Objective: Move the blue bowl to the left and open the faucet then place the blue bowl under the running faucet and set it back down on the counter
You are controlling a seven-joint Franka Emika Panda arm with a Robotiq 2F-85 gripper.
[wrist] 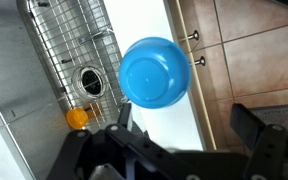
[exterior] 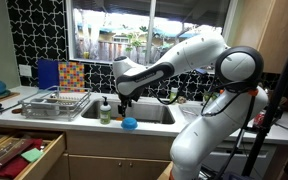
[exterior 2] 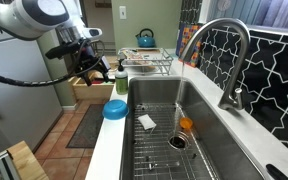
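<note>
Mid-frame at the wrist, round glossy blue bowl point(wrist: 154, 72) on pale counter point(wrist: 192, 120) beside wire sink grid point(wrist: 64, 45); jaws wide apart, empty.

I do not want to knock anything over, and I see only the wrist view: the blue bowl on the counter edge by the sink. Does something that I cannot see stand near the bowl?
Observer: Yes. A green-yellow soap bottle stands on the counter beside the blue bowl, apart from it.
Operator: And where is the faucet?
Observer: The faucet rises on the side of the sink opposite the bowl, by the tiled wall. Its spout arches over the basin.
Operator: Is water running now?
Observer: In an exterior view I see no stream under the spout, though the picture is small.
</note>
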